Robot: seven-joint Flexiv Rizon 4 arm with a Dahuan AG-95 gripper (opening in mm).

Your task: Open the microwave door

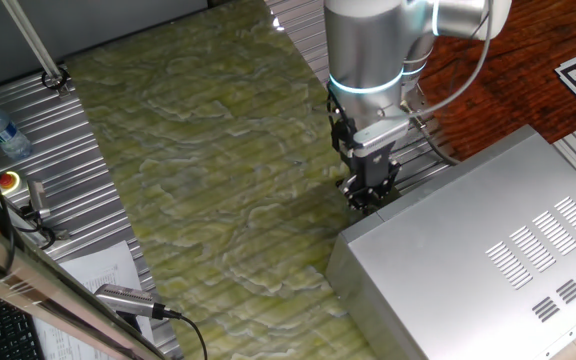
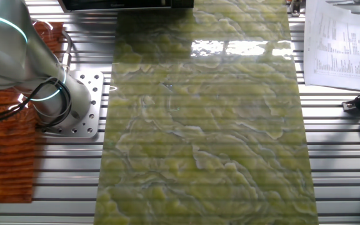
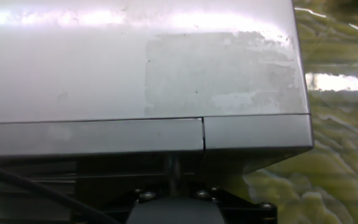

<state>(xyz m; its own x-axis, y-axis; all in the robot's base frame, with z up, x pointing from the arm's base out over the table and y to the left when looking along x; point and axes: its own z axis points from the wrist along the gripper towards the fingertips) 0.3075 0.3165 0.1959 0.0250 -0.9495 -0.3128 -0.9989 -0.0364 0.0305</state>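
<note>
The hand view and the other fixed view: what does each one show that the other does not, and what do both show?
Only the hand view shows the worn patch on the microwave's grey side, close up. Only the other fixed view shows the arm's base plate, the printed sheet and an orange mat. Both show the green marbled table cover. Only the hand view shows the fingers.

Silver-grey cylindrical arm [image 1: 368, 40] with a glowing cyan ring at the joint and a grey cable looping beside it. Black pincer [image 1: 370, 190] under a pale grey block; square silver base plate [image 2: 86, 103] dotted with holes. Dark mount with small screws [image 3: 197, 195] in hand view.
</note>
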